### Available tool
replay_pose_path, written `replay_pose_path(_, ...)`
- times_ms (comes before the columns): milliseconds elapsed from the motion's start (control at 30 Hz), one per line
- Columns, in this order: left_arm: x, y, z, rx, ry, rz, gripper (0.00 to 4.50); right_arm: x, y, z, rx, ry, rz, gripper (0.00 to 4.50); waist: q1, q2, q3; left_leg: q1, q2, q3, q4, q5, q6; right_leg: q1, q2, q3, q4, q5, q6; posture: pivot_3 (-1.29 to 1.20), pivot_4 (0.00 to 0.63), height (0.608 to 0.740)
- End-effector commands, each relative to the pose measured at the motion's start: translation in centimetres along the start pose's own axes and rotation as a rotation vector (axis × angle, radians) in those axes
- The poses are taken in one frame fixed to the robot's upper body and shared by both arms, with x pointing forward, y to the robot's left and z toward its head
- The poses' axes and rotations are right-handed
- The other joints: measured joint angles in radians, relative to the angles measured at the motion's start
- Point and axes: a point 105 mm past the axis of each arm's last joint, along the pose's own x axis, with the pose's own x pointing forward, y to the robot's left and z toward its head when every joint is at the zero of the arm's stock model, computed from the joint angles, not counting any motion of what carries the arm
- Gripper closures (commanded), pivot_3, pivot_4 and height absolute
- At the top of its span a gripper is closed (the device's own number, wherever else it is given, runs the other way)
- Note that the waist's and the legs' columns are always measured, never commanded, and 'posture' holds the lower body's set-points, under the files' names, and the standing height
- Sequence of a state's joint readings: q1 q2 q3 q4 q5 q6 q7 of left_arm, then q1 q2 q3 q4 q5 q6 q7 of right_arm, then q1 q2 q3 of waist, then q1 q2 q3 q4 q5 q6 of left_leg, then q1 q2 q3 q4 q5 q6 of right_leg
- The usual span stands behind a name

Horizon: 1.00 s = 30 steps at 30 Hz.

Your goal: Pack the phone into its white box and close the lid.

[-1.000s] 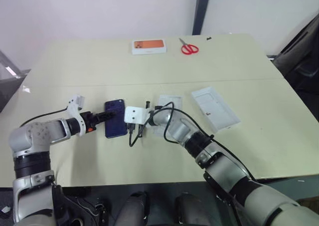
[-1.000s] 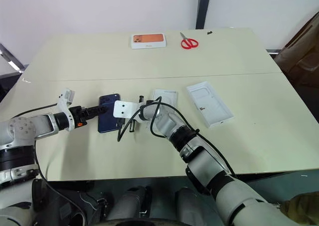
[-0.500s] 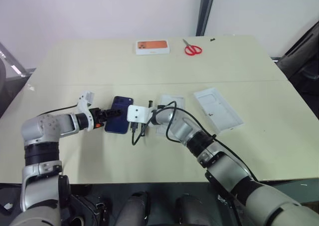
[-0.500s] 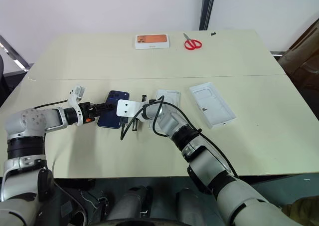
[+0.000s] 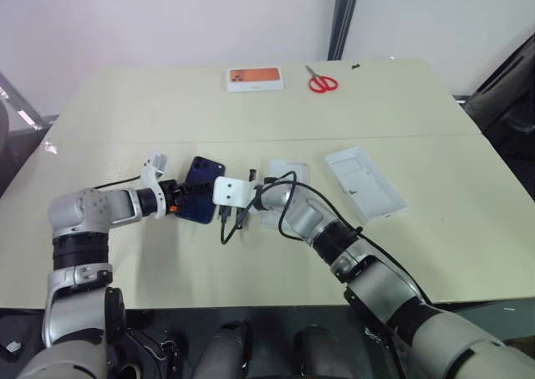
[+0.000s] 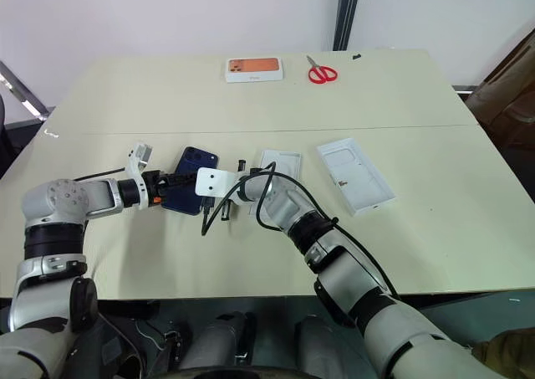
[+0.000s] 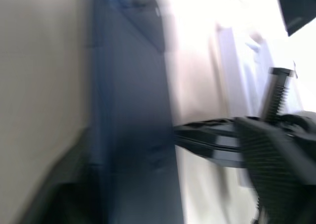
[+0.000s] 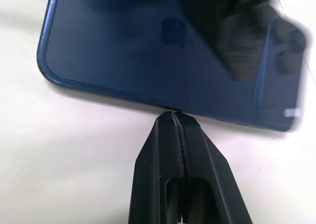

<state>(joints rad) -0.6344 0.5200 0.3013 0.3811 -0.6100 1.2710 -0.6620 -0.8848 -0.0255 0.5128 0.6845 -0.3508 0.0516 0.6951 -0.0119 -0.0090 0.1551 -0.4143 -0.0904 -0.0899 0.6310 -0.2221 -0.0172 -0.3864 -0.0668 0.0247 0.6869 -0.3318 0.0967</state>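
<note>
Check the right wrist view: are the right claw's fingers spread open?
No, the right claw is pressed shut, its tips against the dark navy slim phone's edge.

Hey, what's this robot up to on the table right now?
It is working on the phone, which lies on the table between its two arms. The right pincer is shut, its tip against the phone's long edge. The left pincer is at the opposite side, its fingers around the phone. The white box and the lid lie open and apart further right, so nothing is packed yet.
</note>
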Motion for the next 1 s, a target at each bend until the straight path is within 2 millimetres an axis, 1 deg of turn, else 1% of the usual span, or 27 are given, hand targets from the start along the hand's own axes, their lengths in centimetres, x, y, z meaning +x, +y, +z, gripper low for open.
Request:
replay_pose_path(33,0.68,1.14,-2.61,-0.060,0.086,0.026,1.25,-0.10,-0.07,0.46,-0.010,-0.013,-0.007,4.50,0.000,0.000,0.000,0.000,0.000,0.000,0.000,0.000,0.000,0.000,0.000,0.000,0.000,0.000,0.000,0.00,0.150,0.734)
replay_pose_path(200,0.32,1.85,-2.84,-0.086,0.077,0.045,1.25,-0.19,0.02,0.23,-0.012,-0.009,-0.006,4.50,-0.003,0.000,0.000,0.000,0.000,0.000,0.000,0.000,0.000,0.000,0.000,0.000,0.000,0.000,0.000,0.00,0.150,0.734)
replay_pose_path(300,0.27,2.03,-2.91,-0.096,0.073,0.050,2.07,-0.21,0.14,0.20,-0.014,-0.008,-0.004,4.50,-0.004,0.000,0.000,0.000,0.000,0.000,-0.001,0.000,0.000,0.000,0.000,0.000,0.000,0.000,0.000,0.00,0.150,0.734)
replay_pose_path(333,0.26,2.05,-2.94,-0.096,0.074,0.052,2.59,-0.22,0.16,0.21,-0.015,-0.008,-0.004,4.50,-0.004,0.000,0.000,0.000,0.000,0.000,-0.001,0.000,0.000,-0.001,0.000,0.000,0.000,0.000,0.000,0.00,0.150,0.734)
replay_pose_path(367,0.24,2.04,-2.93,-0.093,0.073,0.052,2.95,-0.23,0.14,0.22,-0.014,-0.008,-0.005,4.50,-0.001,0.001,-0.001,0.000,0.000,0.000,-0.001,0.000,0.000,-0.001,0.000,0.000,0.000,0.000,0.000,0.00,0.150,0.734)
replay_pose_path(400,0.22,2.01,-2.93,-0.090,0.073,0.052,3.18,-0.25,0.11,0.22,-0.012,-0.008,-0.006,4.50,0.000,0.001,-0.001,0.000,0.000,0.000,-0.001,0.000,0.000,0.000,0.000,0.000,-0.001,0.000,0.000,0.00,0.150,0.734)
replay_pose_path(433,0.21,1.98,-2.94,-0.089,0.073,0.052,3.26,-0.26,0.08,0.20,-0.012,-0.007,-0.008,4.50,0.000,0.001,-0.001,0.001,0.000,0.000,-0.001,0.000,0.000,0.002,0.000,0.000,-0.001,0.000,0.000,0.00,0.150,0.734)
replay_pose_path(533,0.27,1.97,-3.12,-0.085,0.079,0.055,3.26,-0.28,-0.02,0.15,-0.011,-0.005,-0.012,4.50,-0.005,0.001,-0.001,0.007,0.000,0.000,-0.003,0.000,0.000,0.007,0.000,0.000,-0.003,0.000,0.000,0.00,0.150,0.734)
replay_pose_path(833,0.19,1.99,-3.39,-0.092,0.074,0.052,3.26,-0.39,0.06,-0.10,-0.012,0.003,-0.013,4.50,-0.004,0.000,-0.001,0.006,0.001,-0.001,-0.003,0.000,0.000,0.006,0.000,0.000,-0.003,0.000,0.000,0.00,0.150,0.734)
replay_pose_path(867,0.20,1.98,-3.39,-0.096,0.071,0.052,3.74,-0.39,0.07,-0.10,-0.013,0.003,-0.013,4.50,-0.003,0.000,-0.001,0.006,0.001,-0.001,-0.003,0.000,0.000,0.006,0.000,0.000,-0.003,0.000,0.000,0.00,0.150,0.734)
replay_pose_path(900,0.22,1.93,-3.36,-0.105,0.064,0.047,4.02,-0.39,0.08,-0.11,-0.012,0.003,-0.013,4.50,-0.002,0.000,-0.002,0.006,0.001,-0.001,-0.003,0.000,0.000,0.006,0.001,0.000,-0.003,0.000,0.000,0.00,0.150,0.734)
replay_pose_path(933,0.24,1.85,-3.35,-0.113,0.059,0.040,4.39,-0.39,0.09,-0.12,-0.012,0.004,-0.013,4.50,-0.003,0.000,-0.002,0.006,0.001,-0.001,-0.003,0.000,0.000,0.006,0.000,0.000,-0.003,0.000,0.000,0.00,0.150,0.734)
replay_pose_path(1000,0.23,1.81,-3.36,-0.114,0.058,0.039,4.45,-0.38,0.13,-0.18,-0.013,0.005,-0.012,4.50,-0.005,0.000,-0.002,0.007,0.001,-0.001,-0.003,0.000,0.000,0.007,0.001,0.000,-0.003,0.000,0.000,0.00,0.150,0.734)
